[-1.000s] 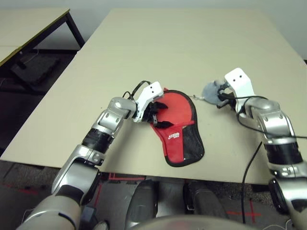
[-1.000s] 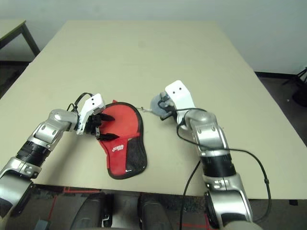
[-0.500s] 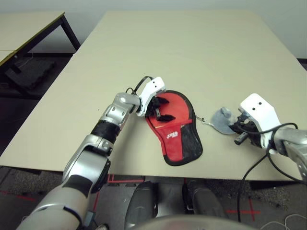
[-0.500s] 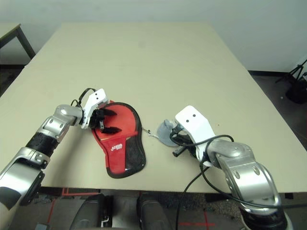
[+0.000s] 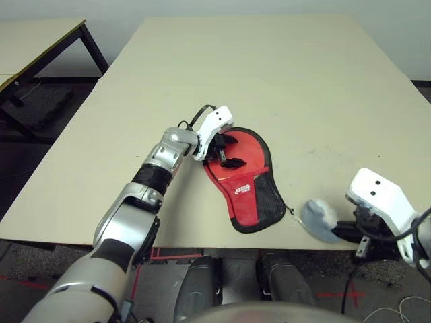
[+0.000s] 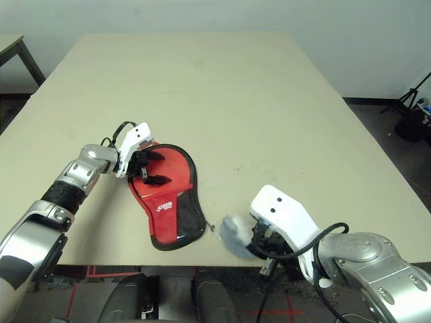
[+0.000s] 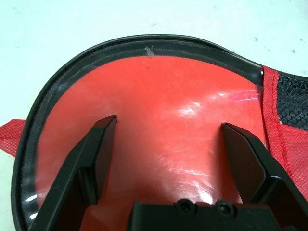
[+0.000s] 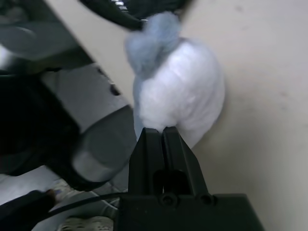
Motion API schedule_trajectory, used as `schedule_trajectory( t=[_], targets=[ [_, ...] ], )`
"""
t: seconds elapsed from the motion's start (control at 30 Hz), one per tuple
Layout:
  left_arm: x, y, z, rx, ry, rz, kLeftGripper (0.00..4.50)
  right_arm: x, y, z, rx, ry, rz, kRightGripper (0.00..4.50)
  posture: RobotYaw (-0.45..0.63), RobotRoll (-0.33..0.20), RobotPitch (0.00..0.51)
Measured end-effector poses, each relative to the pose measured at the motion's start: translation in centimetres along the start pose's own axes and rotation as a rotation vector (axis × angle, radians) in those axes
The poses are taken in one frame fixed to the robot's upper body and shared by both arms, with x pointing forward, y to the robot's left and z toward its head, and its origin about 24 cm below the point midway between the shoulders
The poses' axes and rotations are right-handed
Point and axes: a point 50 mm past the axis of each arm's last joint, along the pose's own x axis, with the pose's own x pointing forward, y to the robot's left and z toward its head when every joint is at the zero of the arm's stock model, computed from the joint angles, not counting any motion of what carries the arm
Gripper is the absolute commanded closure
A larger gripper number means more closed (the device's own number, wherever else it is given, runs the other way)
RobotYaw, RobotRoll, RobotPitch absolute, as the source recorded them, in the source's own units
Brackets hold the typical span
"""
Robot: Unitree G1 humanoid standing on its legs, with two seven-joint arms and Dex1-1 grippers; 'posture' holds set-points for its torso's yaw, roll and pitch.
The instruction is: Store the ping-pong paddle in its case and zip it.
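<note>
The red case (image 5: 246,176) with black trim and a mesh panel lies flat near the table's front edge, white logo up. My left gripper (image 5: 231,152) stands open over its round part, one finger at each side of the red panel (image 7: 168,82). The grey plush fish charm (image 5: 319,219) hangs off a thin pull at the case's narrow end, right at the table's front edge. My right gripper (image 6: 259,242) is shut on the charm (image 8: 180,91), its fingertips (image 8: 162,132) pressed together at the plush. The ping-pong paddle is hidden.
The beige table (image 5: 269,74) stretches away bare behind the case. A second table (image 5: 40,33) stands at the far left across a gap. A black cable (image 6: 283,259) loops by my right wrist, past the front edge.
My right gripper has drawn the fish charm from beside the case's round head toward me, down to the narrow end at the front edge. The left gripper has stayed open over the case.
</note>
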Motion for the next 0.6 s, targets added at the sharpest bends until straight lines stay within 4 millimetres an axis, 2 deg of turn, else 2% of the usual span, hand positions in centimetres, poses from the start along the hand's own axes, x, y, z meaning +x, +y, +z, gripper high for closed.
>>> schedule_trajectory(
  t=[0.07, 0.17, 0.27, 0.33, 0.4, 0.47, 0.5, 0.57, 0.6],
  targets=[
    [0.0, 0.0, 0.0, 0.001, 0.000, 0.000, 0.00, 0.1, -0.1, 0.2, -0.005, -0.026, -0.013, 4.49, -0.25, 0.000, 0.147],
    [0.0, 0.0, 0.0, 0.001, -0.002, 0.001, 0.00, 0.0, -0.6, 0.7, -0.012, -0.066, -0.030, 3.84, -0.25, 0.000, 0.145],
    [-0.1, 0.1, 0.2, 0.007, -0.007, 0.006, 0.00, -1.3, -2.0, 1.5, 0.012, -0.094, -0.052, 2.83, -0.23, 0.000, 0.142],
    [-0.8, 0.2, 0.4, 0.006, -0.014, 0.016, 0.00, -3.1, -3.5, 2.6, 0.051, -0.168, -0.046, 2.17, -0.22, 0.000, 0.138],
    [-1.8, 0.3, 0.4, -0.013, -0.016, 0.015, 0.00, -5.4, -5.1, 4.3, 0.082, -0.300, -0.072, 1.54, -0.21, 0.000, 0.136],
    [-2.9, 0.6, 0.8, -0.057, -0.050, 0.026, 0.00, -8.2, -7.6, 6.7, 0.128, -0.553, -0.160, 0.97, -0.19, 0.000, 0.133],
    [-3.4, 0.8, 1.0, -0.081, -0.073, 0.044, 0.00, -9.4, -9.0, 7.3, 0.177, -0.652, -0.241, 0.65, -0.19, 0.000, 0.132],
    [-4.5, 1.7, 1.5, -0.120, -0.125, 0.119, 0.00, -9.9, -11.7, 7.7, 0.301, -0.766, -0.386, 0.02, -0.17, 0.000, 0.129],
    [-5.0, 2.3, 1.9, -0.133, -0.155, 0.171, 0.00, -9.7, -13.1, 7.5, 0.367, -0.790, -0.463, 0.02, -0.16, 0.000, 0.126]
  ],
)
